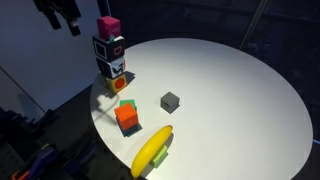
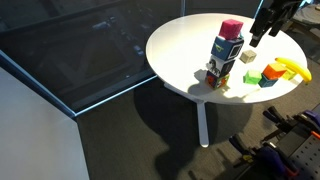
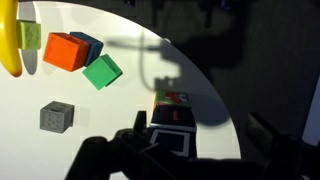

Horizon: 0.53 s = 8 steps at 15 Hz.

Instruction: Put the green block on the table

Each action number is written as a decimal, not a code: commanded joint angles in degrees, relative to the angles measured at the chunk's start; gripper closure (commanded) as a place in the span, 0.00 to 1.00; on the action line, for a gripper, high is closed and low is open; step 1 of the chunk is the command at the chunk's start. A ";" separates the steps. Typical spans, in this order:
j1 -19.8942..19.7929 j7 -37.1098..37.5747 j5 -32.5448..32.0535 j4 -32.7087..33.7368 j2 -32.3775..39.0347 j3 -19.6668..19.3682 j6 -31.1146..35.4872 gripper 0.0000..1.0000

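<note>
The green block [image 3: 102, 72] lies on the round white table [image 1: 230, 90], touching an orange block [image 3: 65, 50] and a blue block [image 3: 88, 45]. It also shows in both exterior views [image 1: 133, 128] [image 2: 251, 75] beside the orange block [image 1: 127, 115]. My gripper [image 1: 62, 20] hangs high above the table edge, beside a tower of stacked cubes [image 1: 110, 50] with a pink cube on top. In an exterior view [image 2: 262, 33] it looks open and empty. In the wrist view my gripper [image 3: 195, 140] is only a dark silhouette over the tower.
A yellow banana [image 1: 150, 150] lies near the table edge with a pale green block [image 3: 30, 37] beside it. A grey cube [image 1: 170, 101] stands alone towards the table's middle. The floor around the table is dark.
</note>
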 commanded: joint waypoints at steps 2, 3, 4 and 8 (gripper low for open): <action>0.78 0.53 1.39 -2.10 -5.68 -0.10 -1.52 0.00; 0.82 0.39 1.52 -2.41 -6.36 -0.19 -1.22 0.00; 0.91 0.36 1.85 -2.75 -7.15 -0.28 -0.76 0.00; 0.99 0.39 3.13 -2.76 -9.54 -0.44 -0.82 0.00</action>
